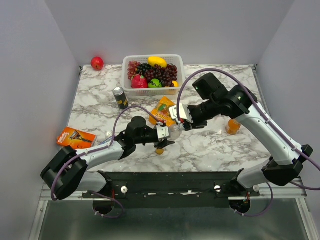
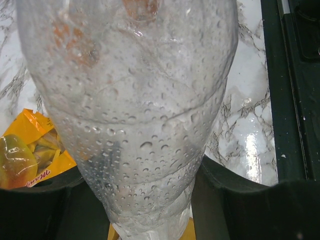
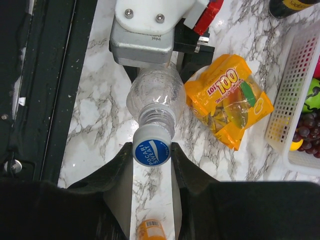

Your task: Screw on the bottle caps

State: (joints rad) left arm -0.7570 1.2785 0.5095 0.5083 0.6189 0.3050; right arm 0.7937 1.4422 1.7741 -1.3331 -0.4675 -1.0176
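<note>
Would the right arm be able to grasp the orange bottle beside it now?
Probably not yet: the right gripper is shut on the white cap, though nothing seems to block the orange bottle.

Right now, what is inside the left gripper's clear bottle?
Droplets on the wall of the clear bottle; no liquid shows. Its base is hidden in the left gripper, its mouth by the white cap.

apple (image 1: 97, 63) left of basket (image 1: 149, 92), can (image 1: 120, 97) before basket, pouch (image 1: 162, 111) right of can, bottle (image 1: 233, 126) far right
</note>
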